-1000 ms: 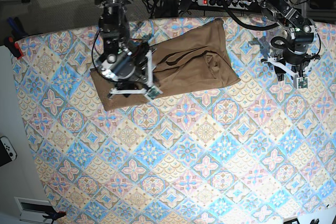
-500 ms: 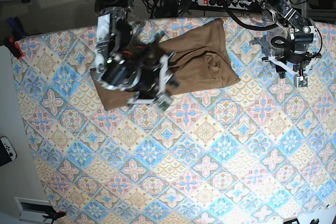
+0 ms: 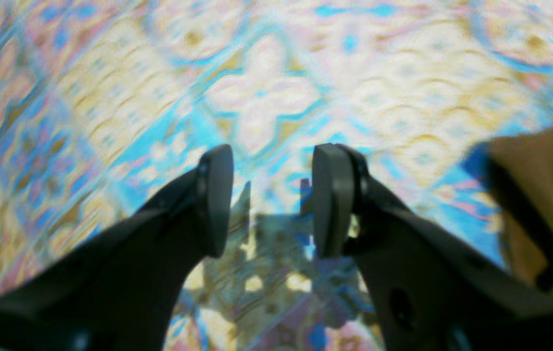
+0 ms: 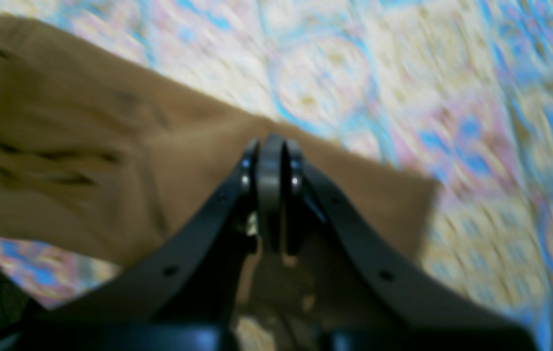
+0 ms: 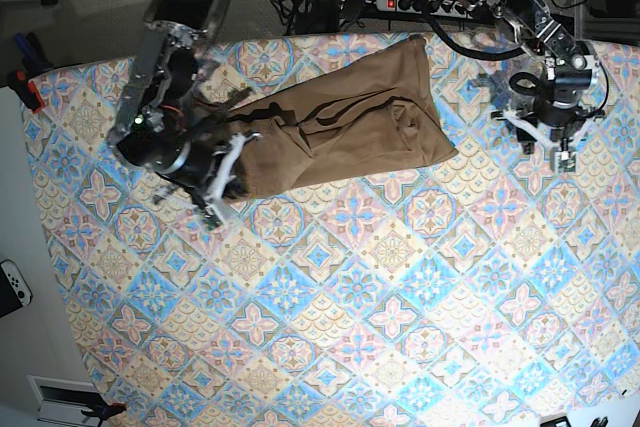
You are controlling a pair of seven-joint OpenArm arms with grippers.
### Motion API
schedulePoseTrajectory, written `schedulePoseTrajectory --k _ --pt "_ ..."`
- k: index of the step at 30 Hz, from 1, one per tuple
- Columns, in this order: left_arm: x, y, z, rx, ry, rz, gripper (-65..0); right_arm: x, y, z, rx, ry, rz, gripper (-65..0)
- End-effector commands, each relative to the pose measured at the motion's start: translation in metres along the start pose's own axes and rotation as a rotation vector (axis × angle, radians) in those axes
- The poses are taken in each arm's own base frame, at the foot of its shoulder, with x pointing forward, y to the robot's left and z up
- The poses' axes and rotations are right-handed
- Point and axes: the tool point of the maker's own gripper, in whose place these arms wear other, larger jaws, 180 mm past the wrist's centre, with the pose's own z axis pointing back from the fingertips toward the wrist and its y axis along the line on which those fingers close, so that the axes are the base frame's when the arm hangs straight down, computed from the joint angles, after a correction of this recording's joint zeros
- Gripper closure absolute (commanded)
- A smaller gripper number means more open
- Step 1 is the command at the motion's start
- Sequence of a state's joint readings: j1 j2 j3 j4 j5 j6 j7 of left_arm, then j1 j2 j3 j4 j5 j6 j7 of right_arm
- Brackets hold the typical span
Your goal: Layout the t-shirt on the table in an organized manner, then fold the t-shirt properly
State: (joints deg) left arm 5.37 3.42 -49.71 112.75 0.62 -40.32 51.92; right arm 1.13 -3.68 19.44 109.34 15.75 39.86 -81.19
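The tan-brown t-shirt lies crumpled and slanted across the back of the patterned table. My right gripper sits at the shirt's left end. In the right wrist view its fingers are pressed together above the cloth, not holding it. My left gripper hovers over bare table to the right of the shirt. In the left wrist view it is open with nothing between the pads, and a corner of the shirt shows at the right.
A power strip and cables lie behind the table's back edge. A red clamp sits at the table's left corner. A game controller rests on the white surface to the left.
My right gripper went from open to shut while the arm swung left and down along the shirt's left end. My left arm barely moved, still open.
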Motion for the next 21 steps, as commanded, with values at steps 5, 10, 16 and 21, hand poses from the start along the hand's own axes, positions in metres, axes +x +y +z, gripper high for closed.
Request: schedulePoseTrajectory --k 5,10,16,21 --pt "0.012 0.004 0.003 0.012 -0.043 0.000 -25.7 0.004 0.014 -0.006 0.049 -0.069 -0.019 0.0" --pt "0.012 0.004 0.003 0.012 -0.043 0.000 -25.7 -0.003 0.042 -0.023 0.142 -0.054 -0.006 0.0" --pt "0.012 0.004 0.003 0.012 -0.043 0.000 -25.7 -0.022 0.074 -0.051 0.263 -0.044 -0.058 0.0" --pt "0.012 0.004 0.003 0.012 -0.043 0.000 -25.9 -0.046 0.085 -0.069 0.317 0.001 -0.133 0.0"
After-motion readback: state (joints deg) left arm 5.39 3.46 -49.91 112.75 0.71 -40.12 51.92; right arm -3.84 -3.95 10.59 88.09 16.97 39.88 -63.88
